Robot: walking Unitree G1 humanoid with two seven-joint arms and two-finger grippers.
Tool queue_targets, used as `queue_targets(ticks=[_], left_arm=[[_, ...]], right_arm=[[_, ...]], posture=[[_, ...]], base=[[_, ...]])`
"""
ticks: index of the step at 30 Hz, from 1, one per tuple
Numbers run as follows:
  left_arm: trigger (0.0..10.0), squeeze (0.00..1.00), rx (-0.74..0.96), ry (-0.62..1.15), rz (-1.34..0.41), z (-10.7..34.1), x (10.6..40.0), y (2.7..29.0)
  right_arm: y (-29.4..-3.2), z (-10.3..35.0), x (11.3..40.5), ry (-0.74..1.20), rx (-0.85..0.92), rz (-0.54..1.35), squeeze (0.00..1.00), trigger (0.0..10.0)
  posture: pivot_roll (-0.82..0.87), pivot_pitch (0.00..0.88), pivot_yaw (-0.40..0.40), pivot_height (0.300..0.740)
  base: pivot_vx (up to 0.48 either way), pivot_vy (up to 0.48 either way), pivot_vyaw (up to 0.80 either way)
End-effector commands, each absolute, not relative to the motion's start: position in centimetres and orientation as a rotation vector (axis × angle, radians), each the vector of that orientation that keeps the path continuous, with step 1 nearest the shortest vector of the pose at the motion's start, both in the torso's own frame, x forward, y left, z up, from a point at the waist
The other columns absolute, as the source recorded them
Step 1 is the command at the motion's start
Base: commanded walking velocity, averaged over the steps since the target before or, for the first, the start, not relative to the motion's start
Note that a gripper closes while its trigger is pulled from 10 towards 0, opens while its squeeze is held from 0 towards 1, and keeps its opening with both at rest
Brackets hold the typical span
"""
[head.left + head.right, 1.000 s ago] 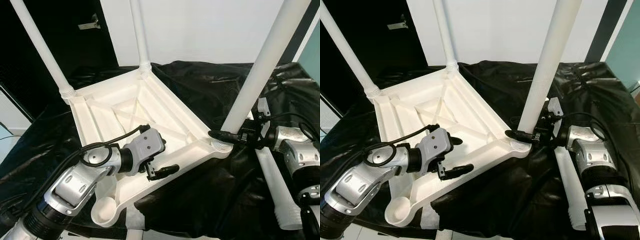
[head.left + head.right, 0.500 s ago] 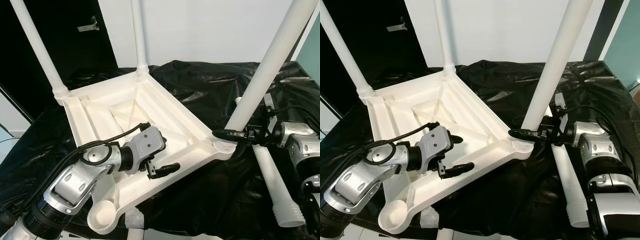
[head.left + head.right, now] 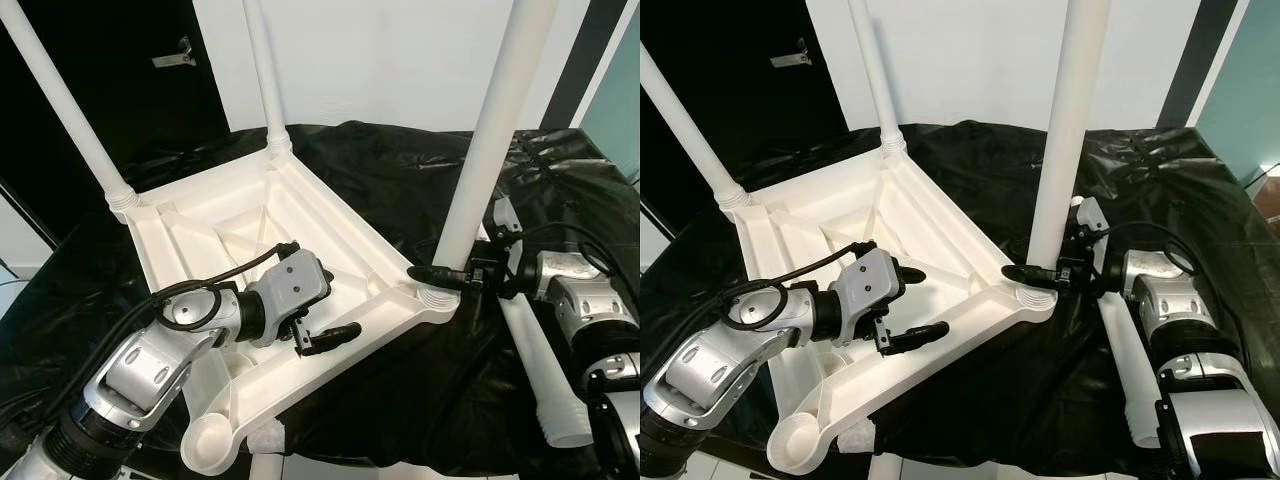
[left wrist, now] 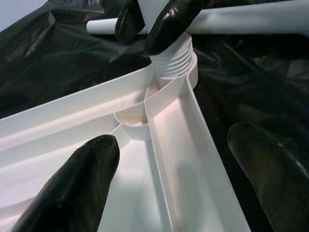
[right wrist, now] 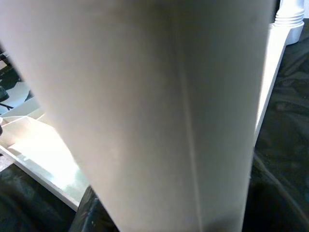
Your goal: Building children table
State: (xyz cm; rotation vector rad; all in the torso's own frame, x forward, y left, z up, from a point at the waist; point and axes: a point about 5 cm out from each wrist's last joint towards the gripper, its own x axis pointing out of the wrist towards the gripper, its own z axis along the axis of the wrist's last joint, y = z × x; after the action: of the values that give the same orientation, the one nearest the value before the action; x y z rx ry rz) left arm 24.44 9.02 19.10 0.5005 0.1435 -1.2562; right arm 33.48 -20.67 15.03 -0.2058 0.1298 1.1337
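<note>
Hovering over the table frame (image 3: pixel 330 225) with open left gripper (image 3: pixel 322 322) jaws; right gripper (image 3: pixel 440 276) clamps the leg (image 3: pixel 487 140)—keep it vertical while twisting.

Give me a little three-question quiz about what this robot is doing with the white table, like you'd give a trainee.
1. True or false: the table top lies upside down on the black sheet.
2. How many legs stand screwed into its corners? A) one B) two C) three
3. What lies loose on the sheet by the right arm?

Key
1. True; its ribbed underside faces up.
2. C. The empty socket is nearest the camera.
3. The spare leg. The right gripper grips the near leg at its base; the left gripper, open, hovers over the table's rim.
</note>
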Motion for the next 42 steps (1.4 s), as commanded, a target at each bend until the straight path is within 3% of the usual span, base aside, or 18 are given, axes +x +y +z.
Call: queue_targets(ticks=[1,4,6,7,8,9,10,11,15,23,28,42], left_arm=[[10.0,0.00,0.502,0.143,-1.247,19.3,24.5,9.1],[10.0,0.00,0.479,0.127,-1.223,19.4,24.7,9.0],[10.0,0.00,0.473,0.124,-1.219,19.5,24.8,8.9],[10.0,0.00,0.469,0.114,-1.211,19.5,24.8,8.7],[10.0,0.00,0.469,0.114,-1.211,19.5,24.8,8.7],[10.0,0.00,0.442,0.092,-1.164,19.5,25.3,8.1],[10.0,0.00,0.442,0.092,-1.164,19.5,25.3,8.1],[10.0,0.00,0.419,0.072,-1.136,19.6,25.6,7.7],[10.0,0.00,0.395,0.072,-1.105,19.5,26.0,7.3],[10.0,0.00,0.370,0.060,-1.022,19.5,27.4,7.0],[10.0,0.00,0.362,0.057,-0.996,19.5,27.9,7.0],[10.0,0.00,0.315,0.076,-0.852,19.4,30.2,7.9]], right_arm=[[-20.7,10.7,32.1,0.337,-0.164,1.115,0.03,10.0],[-20.6,10.4,33.2,0.315,-0.185,0.910,0.04,10.0],[-20.7,10.3,33.4,0.311,-0.190,0.868,0.04,10.0],[-20.5,10.2,33.8,0.294,-0.172,0.775,0.10,10.0],[-20.5,10.2,33.8,0.294,-0.172,0.775,0.10,10.0],[-18.5,10.6,34.1,0.166,-0.130,0.667,0.09,10.0],[-18.5,10.6,34.1,0.166,-0.130,0.667,0.09,10.0],[-16.9,10.4,34.0,0.146,-0.057,0.580,0.07,10.0],[-15.0,10.0,33.7,0.129,-0.023,0.484,0.01,10.0],[-10.0,9.4,31.8,0.077,0.050,0.225,0.00,10.0],[-9.2,9.3,31.2,0.081,0.065,0.178,0.00,10.0],[-11.6,10.7,30.8,0.014,0.002,0.064,0.00,10.0]], posture=[[0.00,0.055,0.062,0.740],[0.00,0.055,0.054,0.740],[0.00,0.055,0.054,0.740],[0.00,0.052,0.042,0.740],[0.00,0.052,0.042,0.740],[0.00,0.048,0.041,0.740],[0.00,0.048,0.041,0.740],[-0.01,0.045,0.041,0.740],[-0.01,0.038,0.042,0.740],[-0.03,0.034,0.036,0.740],[-0.03,0.033,0.037,0.740],[-0.06,0.030,0.036,0.740]], base=[[0.000,0.000,0.00],[0.000,0.000,0.00],[0.000,0.000,0.00],[0.000,0.000,0.00],[0.000,0.000,0.00],[0.000,0.000,0.00],[0.000,0.000,0.00],[0.000,0.000,0.00],[0.000,0.000,0.00],[0.000,0.000,0.00],[0.000,0.000,0.00],[0.000,0.000,0.00]])
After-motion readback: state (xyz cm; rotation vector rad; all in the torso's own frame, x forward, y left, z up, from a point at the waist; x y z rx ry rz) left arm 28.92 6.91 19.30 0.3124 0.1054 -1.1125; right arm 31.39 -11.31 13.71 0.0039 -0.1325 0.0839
